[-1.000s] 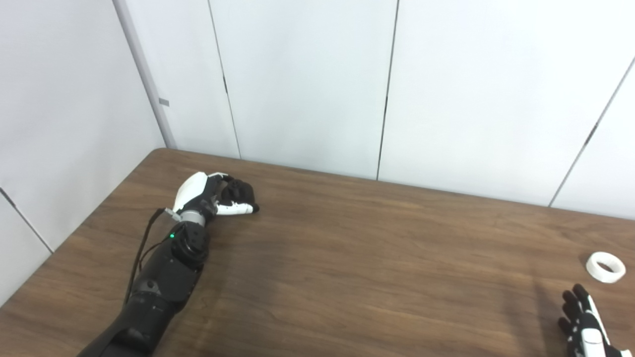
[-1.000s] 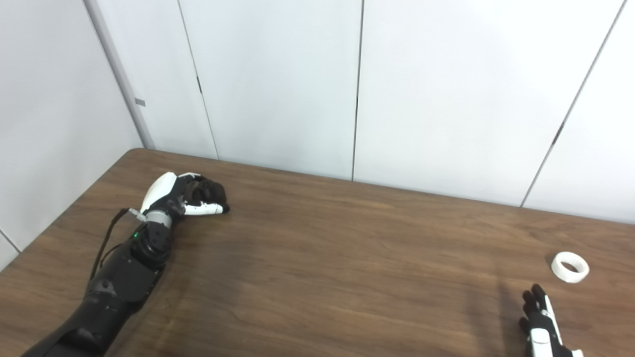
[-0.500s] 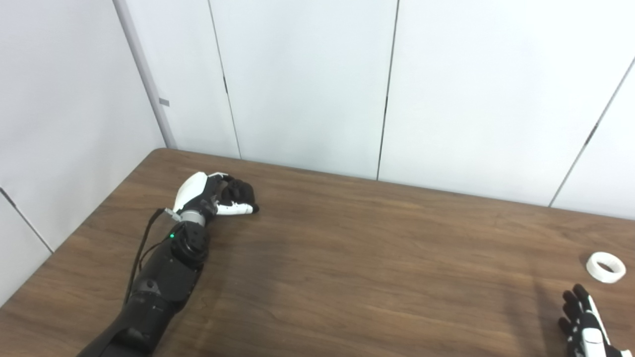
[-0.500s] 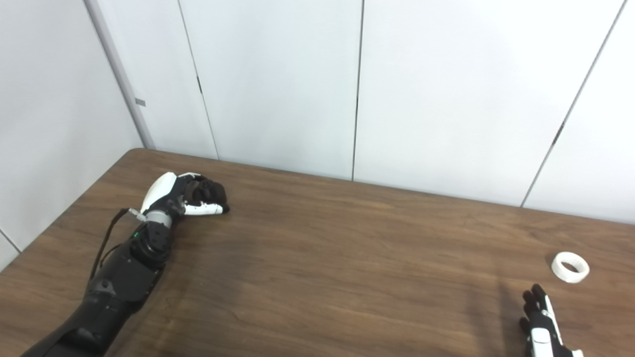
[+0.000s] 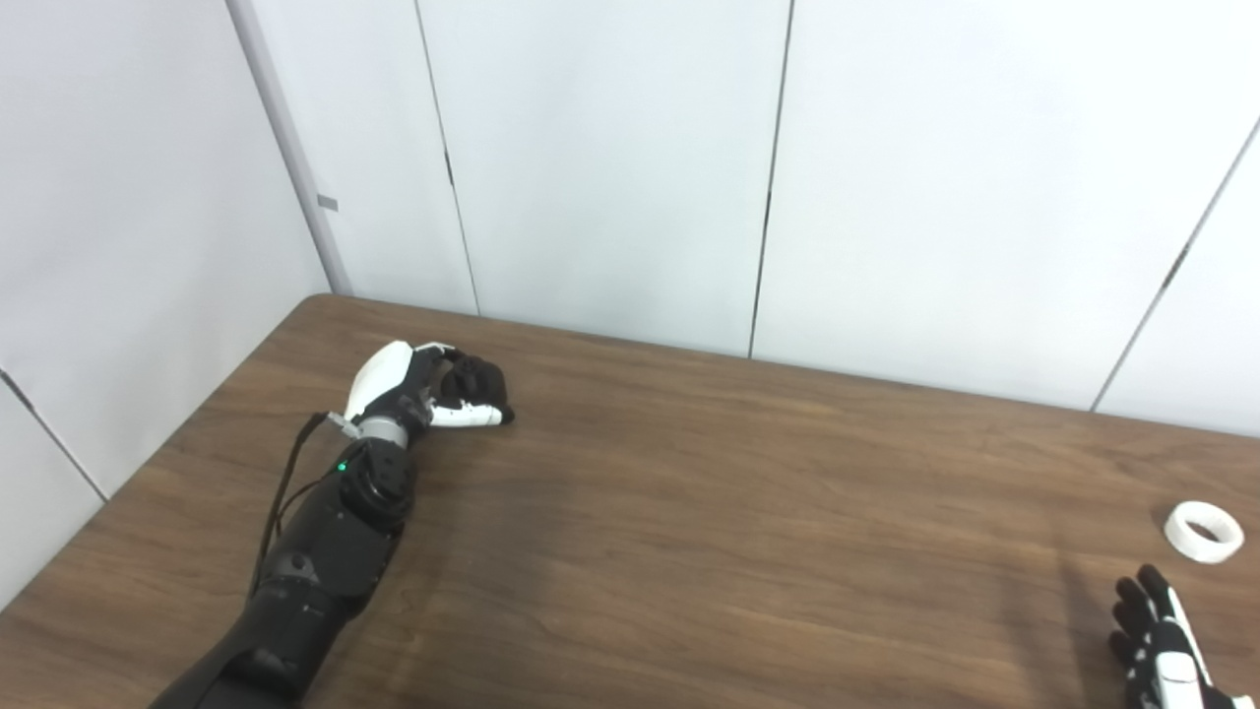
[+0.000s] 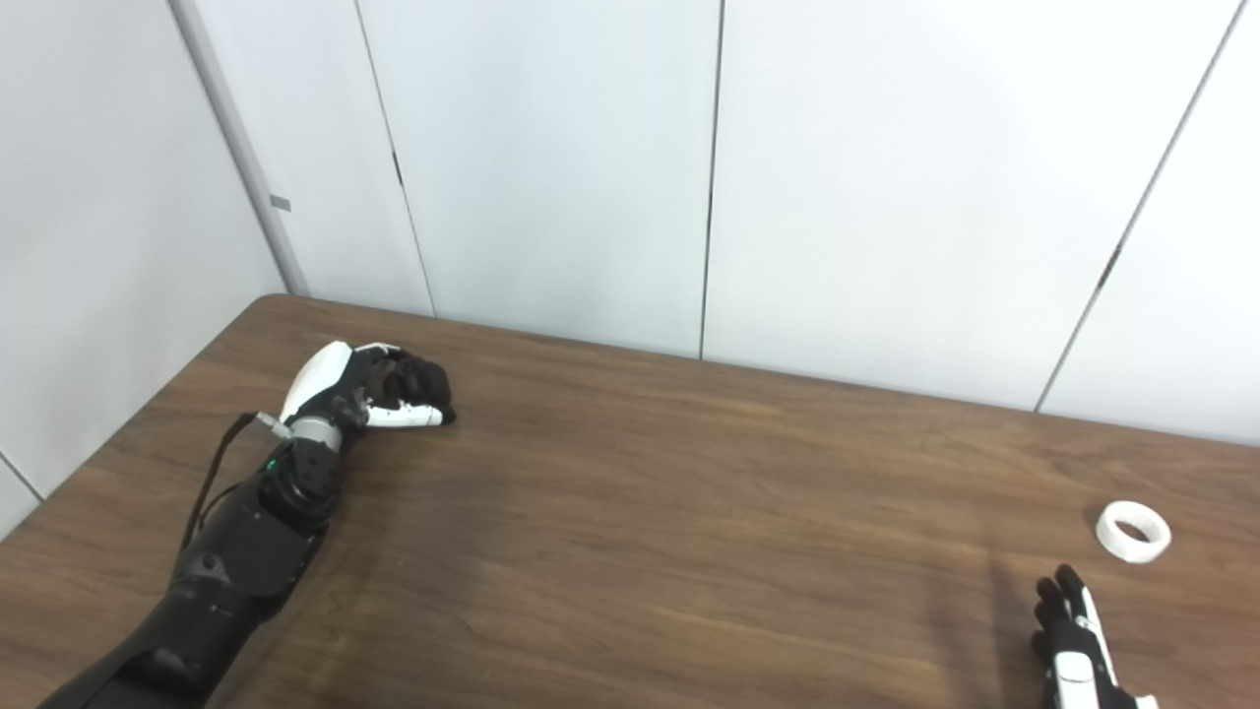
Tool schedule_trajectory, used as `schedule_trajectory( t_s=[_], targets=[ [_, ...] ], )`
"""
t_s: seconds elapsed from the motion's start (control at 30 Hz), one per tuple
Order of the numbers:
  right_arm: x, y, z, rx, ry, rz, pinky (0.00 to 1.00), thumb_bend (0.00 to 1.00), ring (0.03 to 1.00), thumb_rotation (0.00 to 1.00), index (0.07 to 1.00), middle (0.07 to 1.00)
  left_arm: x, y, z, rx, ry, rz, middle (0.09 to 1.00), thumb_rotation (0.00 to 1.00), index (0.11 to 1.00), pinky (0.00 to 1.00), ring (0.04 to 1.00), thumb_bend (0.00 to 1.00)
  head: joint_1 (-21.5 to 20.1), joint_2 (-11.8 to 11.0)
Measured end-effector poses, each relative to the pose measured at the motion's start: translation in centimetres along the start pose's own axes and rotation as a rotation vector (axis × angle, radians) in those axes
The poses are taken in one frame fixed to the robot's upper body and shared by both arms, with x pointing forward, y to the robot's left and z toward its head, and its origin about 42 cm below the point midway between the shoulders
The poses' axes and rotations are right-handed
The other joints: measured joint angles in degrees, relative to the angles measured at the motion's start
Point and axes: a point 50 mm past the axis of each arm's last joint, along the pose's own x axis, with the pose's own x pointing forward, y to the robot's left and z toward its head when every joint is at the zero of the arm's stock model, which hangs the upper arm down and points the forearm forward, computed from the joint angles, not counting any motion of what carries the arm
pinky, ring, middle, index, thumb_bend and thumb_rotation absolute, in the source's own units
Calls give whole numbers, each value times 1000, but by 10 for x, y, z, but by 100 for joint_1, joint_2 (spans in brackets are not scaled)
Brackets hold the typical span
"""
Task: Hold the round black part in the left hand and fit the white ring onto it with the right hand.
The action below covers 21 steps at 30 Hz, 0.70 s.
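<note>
At the far left of the table my left hand (image 5: 425, 392) rests with its fingers curled around the round black part (image 5: 480, 379); its thumb lies along the part's near side. The white ring (image 5: 1202, 531) lies flat on the wood at the far right. My right hand (image 5: 1152, 645) shows only partly at the bottom right corner, a short way in front of the ring and apart from it. Its fingers are spread and hold nothing.
The brown wooden table (image 5: 689, 532) runs up to white wall panels (image 5: 610, 167) at the back and left. Its left edge lies close to my left forearm (image 5: 325, 551).
</note>
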Motion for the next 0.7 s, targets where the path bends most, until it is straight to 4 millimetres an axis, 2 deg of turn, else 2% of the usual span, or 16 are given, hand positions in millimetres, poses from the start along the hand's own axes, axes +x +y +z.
schedule_trajectory(
  t_s=[0.17,0.33,0.7],
  targets=[
    [0,0,0,-1,-1,0,1000,262,988,1000,1000,975,2,0,0,14,2,-3,916,317,781,1000,994,955,-9,9],
    [0,0,0,-1,-2,0,1000,260,990,1000,1000,978,2,1,-1,17,3,-4,910,277,767,1000,991,927,-9,9],
    [0,0,0,-1,-2,0,1000,273,992,1000,996,975,4,4,-2,-9,10,8,854,188,639,999,956,864,-9,9]
  ],
)
